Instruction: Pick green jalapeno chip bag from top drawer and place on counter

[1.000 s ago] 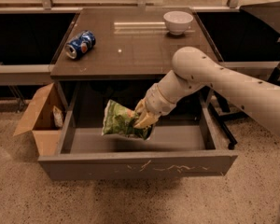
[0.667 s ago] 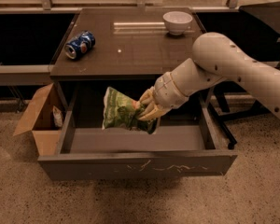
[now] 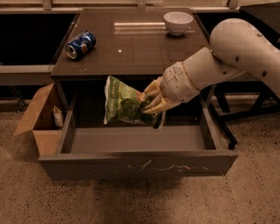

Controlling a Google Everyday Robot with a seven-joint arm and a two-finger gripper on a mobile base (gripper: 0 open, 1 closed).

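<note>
The green jalapeno chip bag (image 3: 122, 102) hangs in the air above the open top drawer (image 3: 135, 160), its top just below the counter's front edge. My gripper (image 3: 148, 104) is shut on the bag's right end, reaching in from the right on the white arm (image 3: 233, 55). The counter (image 3: 130, 48) is the dark glossy tabletop behind and above the bag. The drawer's inside shows bare grey metal under the bag.
A blue soda can (image 3: 80, 45) lies on its side on the counter's left part. A white bowl (image 3: 178, 22) stands at the counter's back right. A brown cardboard box (image 3: 39, 118) stands on the floor to the left of the drawer.
My gripper has lifted the chip bag higher out of the drawer, and the arm has risen with it. The can and bowl have not moved.
</note>
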